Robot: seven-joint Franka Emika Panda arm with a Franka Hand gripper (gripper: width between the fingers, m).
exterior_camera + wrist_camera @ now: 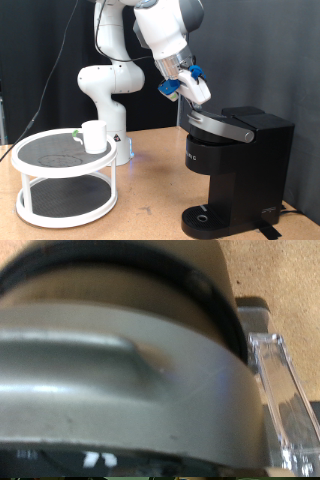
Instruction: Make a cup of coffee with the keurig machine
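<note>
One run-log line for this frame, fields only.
gripper: on lid of black boxy keurig machine | plain white ceramic cup: on round white two-tier stand | drip tray: no cup

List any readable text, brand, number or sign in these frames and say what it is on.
Only part of a brand name can be read.
keurig machine front, exterior view: small pale letters, "RIG", part of "Keurig".
Same machine's lid, wrist view: white marks at the dark lower edge, blurred and cut off.
cup, two-tier round stand, claw: no text visible.
</note>
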